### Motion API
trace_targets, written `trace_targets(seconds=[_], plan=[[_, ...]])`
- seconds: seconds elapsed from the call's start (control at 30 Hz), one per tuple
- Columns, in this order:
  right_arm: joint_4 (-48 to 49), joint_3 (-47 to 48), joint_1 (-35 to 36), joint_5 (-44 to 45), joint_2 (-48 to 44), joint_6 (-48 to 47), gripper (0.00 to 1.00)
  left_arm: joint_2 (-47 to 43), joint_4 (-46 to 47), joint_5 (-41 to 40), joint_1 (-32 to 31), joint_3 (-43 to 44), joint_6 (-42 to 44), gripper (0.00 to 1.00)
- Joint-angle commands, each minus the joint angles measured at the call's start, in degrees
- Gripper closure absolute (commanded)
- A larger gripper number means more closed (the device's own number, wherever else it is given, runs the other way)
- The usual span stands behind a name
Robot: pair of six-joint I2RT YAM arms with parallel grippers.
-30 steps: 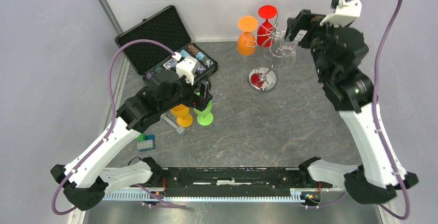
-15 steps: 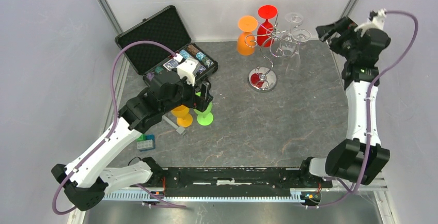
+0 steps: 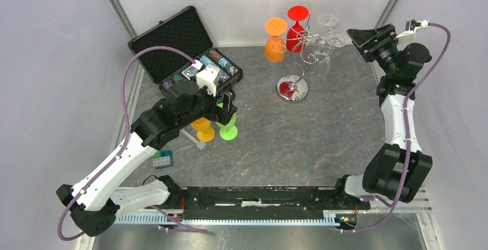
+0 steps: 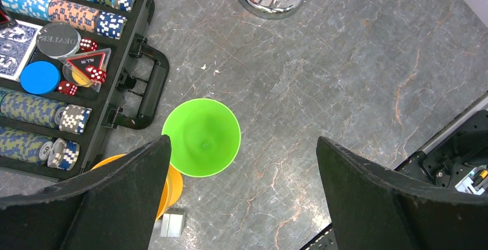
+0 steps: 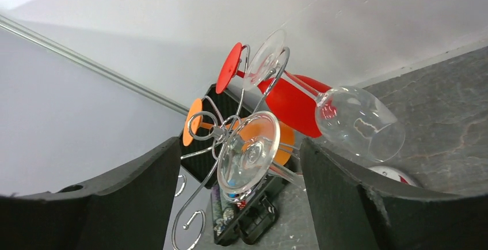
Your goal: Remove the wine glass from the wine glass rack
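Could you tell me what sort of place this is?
Probably a robotics lab test cell: grey walls enclose a table with robot arms bolted at its edge, and props such as a wine glass rack and poker chip case.

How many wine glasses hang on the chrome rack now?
4. In the top view, the orange glass and the red glass hang on the left of the rack, the front clear glass and the back clear glass on its right, toward the right tool. None seems hidden.

— What is blocking the right gripper?
— Two clear wine glasses are hanging just ahead of it; the red glass and the orange glass are crowding behind them. The table beneath is lying bare.
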Motion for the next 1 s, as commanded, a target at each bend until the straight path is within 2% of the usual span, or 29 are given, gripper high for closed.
trace_targets(seconds=[0.0,0.2,0.37,0.53,0.7,0.97], plan=[[4.9,-1.0,0.0,-1.1,0.9,3.8,0.21,-1.3,2.8,-0.4,0.0,0.0,2.4,0.0],[4.0,-2.2,0.9,-1.1,1.7,4.1,0.26,-1.3,3.4,-0.3,0.0,-0.5,2.3,0.0],[8.6,-3.0,2.0,-2.8,3.2,8.9,0.32,-1.3,3.3,-0.3,0.0,-0.7,2.2,0.0],[8.4,-2.0,3.6,-2.6,4.5,10.0,0.43,-1.3,3.5,-0.8,0.0,-1.0,2.2,0.0],[0.4,-0.1,3.7,0.1,3.7,4.4,0.55,-0.9,3.4,-0.9,0.0,-1.3,2.3,0.0],[-3.2,1.8,3.8,1.6,3.9,2.5,0.74,-1.0,3.3,-0.6,0.0,-1.5,2.2,0.0]])
